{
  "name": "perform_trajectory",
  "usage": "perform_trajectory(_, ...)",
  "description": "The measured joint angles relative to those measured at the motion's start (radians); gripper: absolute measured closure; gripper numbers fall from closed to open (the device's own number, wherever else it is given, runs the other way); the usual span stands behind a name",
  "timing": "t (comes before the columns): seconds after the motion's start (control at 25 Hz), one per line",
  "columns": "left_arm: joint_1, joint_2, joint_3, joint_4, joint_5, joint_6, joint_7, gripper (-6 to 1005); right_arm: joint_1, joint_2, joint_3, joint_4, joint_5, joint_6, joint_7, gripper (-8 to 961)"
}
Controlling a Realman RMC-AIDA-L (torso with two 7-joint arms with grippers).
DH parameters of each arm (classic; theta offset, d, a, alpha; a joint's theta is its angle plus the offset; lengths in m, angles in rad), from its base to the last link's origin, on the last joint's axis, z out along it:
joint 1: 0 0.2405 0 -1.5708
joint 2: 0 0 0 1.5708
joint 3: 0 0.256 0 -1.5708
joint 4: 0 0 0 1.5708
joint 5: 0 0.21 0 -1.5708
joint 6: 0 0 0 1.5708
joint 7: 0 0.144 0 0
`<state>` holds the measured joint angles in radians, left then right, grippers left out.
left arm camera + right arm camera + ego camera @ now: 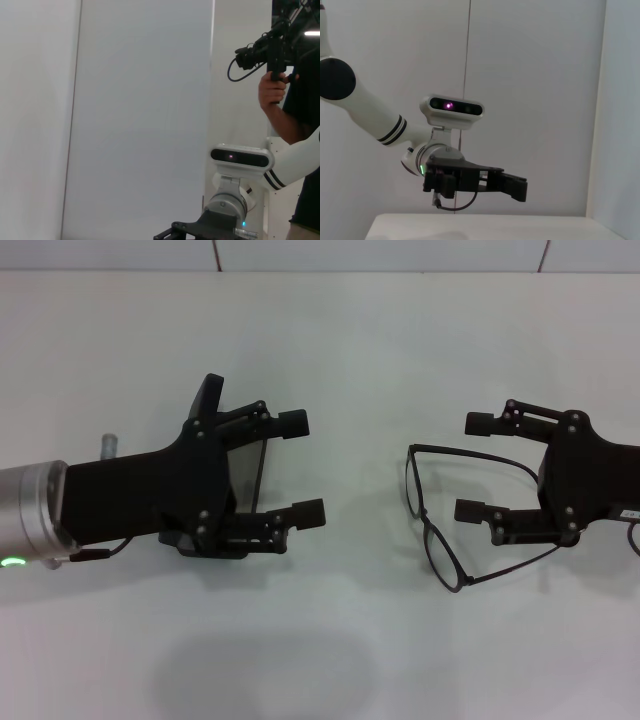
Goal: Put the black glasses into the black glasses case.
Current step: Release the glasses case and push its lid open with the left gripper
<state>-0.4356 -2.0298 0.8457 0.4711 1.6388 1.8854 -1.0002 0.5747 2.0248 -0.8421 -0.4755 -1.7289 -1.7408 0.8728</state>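
Note:
The black glasses [437, 530] lie unfolded on the white table [330, 340], right of centre, with their temple arms pointing toward my right gripper [474, 466]. That gripper is open above the temple arms and holds nothing. My left gripper [302, 467] hovers open at centre left, also holding nothing, and the right wrist view shows it [520, 186] from the side above the table. The black glasses case [209, 394] is mostly hidden beneath the left gripper; only a black corner, a thin edge and some of its grey inside show.
A small grey stub [108, 445] sticks out from my left arm. The table's far edge [320, 271] meets a white wall. In the left wrist view a person [285, 100] holding a camera stands beside my right arm [240, 156].

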Motion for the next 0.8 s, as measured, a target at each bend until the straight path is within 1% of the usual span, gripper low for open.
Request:
perform_trajectory(0.36,0.006,-0.003,0.002,-0.004,0.001,-0.001,0.009,106,-0.002,0.000,0.000,0.002,-0.005,0.007,0.000,113)
perform_trajectory(0.44,0.011,-0.007,0.002,-0.004,0.000,-0.001,0.022,106,-0.002,0.000,0.000,0.005,-0.005,0.008,-0.001,113)
perform_trajectory(0.56,0.020,-0.019,-0.021,-0.004,-0.009,-0.002,0.027,106,-0.003,0.000,0.000,0.009,-0.005,0.008,-0.001,113)
perform_trajectory(0.6,0.021,-0.021,-0.043,-0.002,-0.014,-0.007,0.007,106,-0.004,0.000,0.000,0.009,-0.005,0.008,-0.001,113)
perform_trajectory(0.68,0.017,-0.019,-0.098,0.012,-0.019,-0.030,-0.085,106,-0.004,0.000,0.000,0.009,-0.005,0.008,-0.001,113)
perform_trajectory(0.72,0.010,-0.011,-0.128,0.037,-0.018,-0.056,-0.166,107,-0.004,0.000,0.000,0.009,-0.005,0.008,-0.001,113)
perform_trajectory(0.8,-0.004,0.007,-0.144,0.109,0.013,-0.132,-0.371,107,-0.006,-0.002,0.000,0.009,-0.005,0.008,-0.002,114)
